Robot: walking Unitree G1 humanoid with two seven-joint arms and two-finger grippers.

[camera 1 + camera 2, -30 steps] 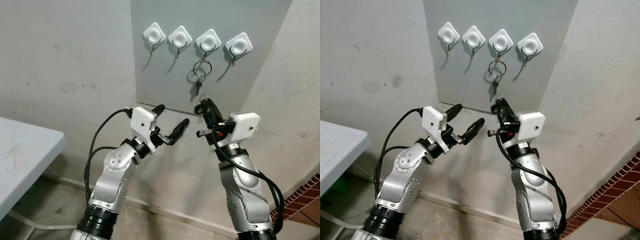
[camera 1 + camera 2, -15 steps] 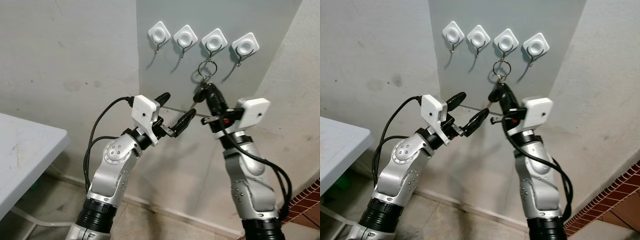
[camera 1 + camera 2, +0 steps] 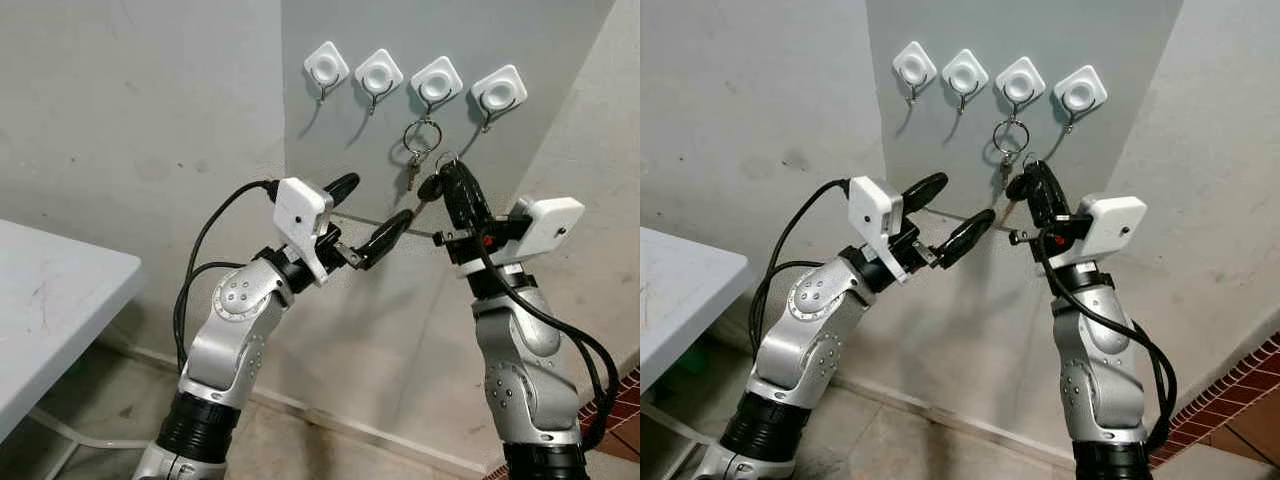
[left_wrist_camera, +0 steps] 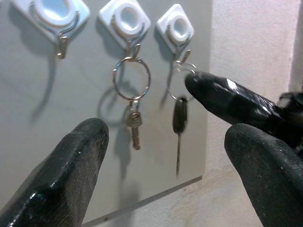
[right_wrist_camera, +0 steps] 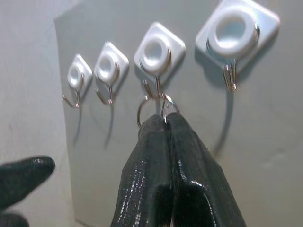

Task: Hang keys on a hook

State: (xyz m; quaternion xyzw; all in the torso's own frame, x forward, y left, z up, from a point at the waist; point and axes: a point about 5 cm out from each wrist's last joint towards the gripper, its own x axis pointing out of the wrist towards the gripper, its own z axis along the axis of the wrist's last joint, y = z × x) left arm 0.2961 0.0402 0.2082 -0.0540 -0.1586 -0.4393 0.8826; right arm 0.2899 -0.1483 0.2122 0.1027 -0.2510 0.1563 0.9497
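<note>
Right gripper (image 3: 450, 172) is raised to the grey hook board (image 3: 540, 40) with its jaws pinched together on the wire ring of a black-headed key (image 4: 180, 116), which hangs below the fingertips just under the rightmost hook (image 3: 490, 112), presumably so the ring can be lifted over that prong. Left gripper (image 3: 372, 210) is held just beside it, jaws apart and empty, apparently on standby. The neighbouring hook (image 3: 428, 100) already carries a ring with keys (image 3: 414, 166) close to the approach path, while a white table (image 3: 50, 300) stands well apart.
</note>
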